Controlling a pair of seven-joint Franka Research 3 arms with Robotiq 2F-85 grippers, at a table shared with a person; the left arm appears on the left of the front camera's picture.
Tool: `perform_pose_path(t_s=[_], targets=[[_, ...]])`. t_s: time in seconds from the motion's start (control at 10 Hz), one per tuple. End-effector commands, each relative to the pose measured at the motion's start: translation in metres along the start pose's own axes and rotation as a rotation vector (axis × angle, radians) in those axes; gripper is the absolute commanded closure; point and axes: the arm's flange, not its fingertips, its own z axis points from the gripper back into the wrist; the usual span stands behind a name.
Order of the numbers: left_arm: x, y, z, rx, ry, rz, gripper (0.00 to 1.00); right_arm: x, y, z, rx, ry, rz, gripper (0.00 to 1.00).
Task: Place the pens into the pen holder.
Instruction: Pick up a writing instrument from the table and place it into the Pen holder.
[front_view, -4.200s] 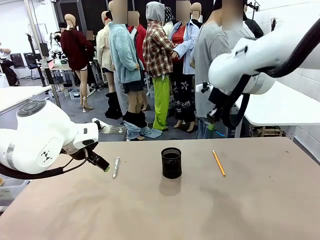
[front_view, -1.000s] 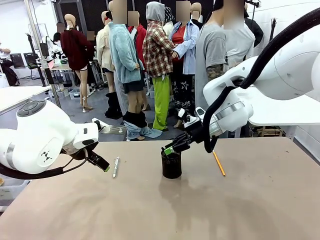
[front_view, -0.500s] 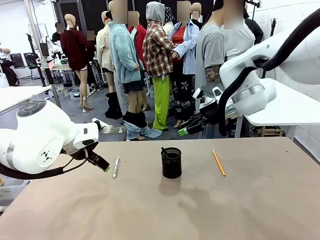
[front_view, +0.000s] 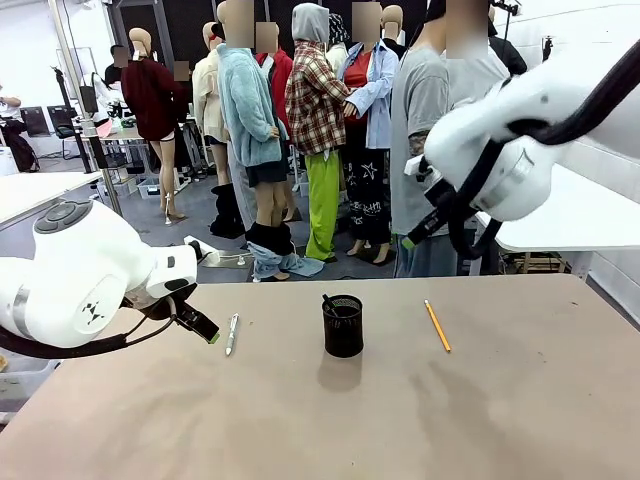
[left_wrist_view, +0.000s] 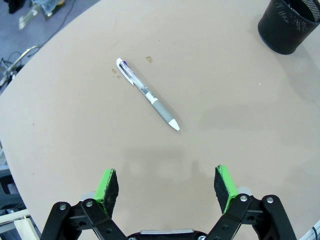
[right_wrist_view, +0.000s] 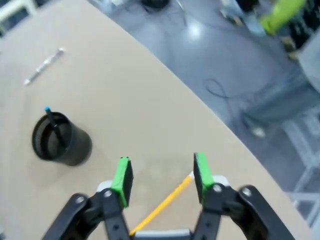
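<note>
The black mesh pen holder (front_view: 343, 326) stands mid-table with the dark bluish pen (front_view: 328, 303) leaning inside it. Its blue tip shows in the right wrist view, pen (right_wrist_view: 54, 125) in holder (right_wrist_view: 61, 138). The white-silver pen (front_view: 232, 334) lies left of the holder, just beyond my open left gripper (front_view: 208, 333). Seen from the left wrist, that pen (left_wrist_view: 147, 94) lies ahead of the empty left gripper (left_wrist_view: 166, 185). The yellow-orange pencil (front_view: 437, 326) lies to the right of the holder. My right gripper (front_view: 410, 240) hangs open and empty high above the pencil (right_wrist_view: 165, 201).
A person in a grey shirt (front_view: 430, 110) stands at the far side of the table behind my right arm. The table's far edge (front_view: 300, 281) runs just behind the holder. Bare tabletop (front_view: 330, 420) spreads toward the front.
My right gripper was over the holder a second ago; it has since risen and drawn back to the right, empty, and the dark pen now stands in the holder. The left arm stayed still.
</note>
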Motion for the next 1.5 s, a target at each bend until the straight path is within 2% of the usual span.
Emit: perform_pose_path(t_s=[0.0, 0.4, 0.7, 0.8, 1.1, 1.4], targets=[[0.000, 0.002, 0.001, 0.000, -0.002, 0.004, 0.00, 0.028, -0.001, -0.012, -0.066, 0.241, -0.159, 0.38], [0.000, 0.002, 0.001, 0.000, -0.002, 0.004, 0.00, 0.037, -0.011, -0.047, -0.041, 0.479, -0.244, 0.38], [0.000, 0.002, 0.001, 0.000, -0.002, 0.004, 0.00, 0.026, 0.000, -0.067, -0.100, 0.622, -0.247, 0.38], [0.000, 0.002, 0.001, 0.000, -0.002, 0.004, 0.00, 0.020, 0.004, -0.074, -0.098, 0.636, -0.276, 0.38], [0.000, 0.002, 0.001, 0.000, -0.002, 0.004, 0.00, -0.006, 0.009, -0.100, -0.223, 0.700, -0.304, 0.38], [0.000, 0.002, 0.001, 0.000, -0.002, 0.004, 0.00, -0.029, 0.011, -0.114, -0.174, 0.706, -0.351, 0.38]])
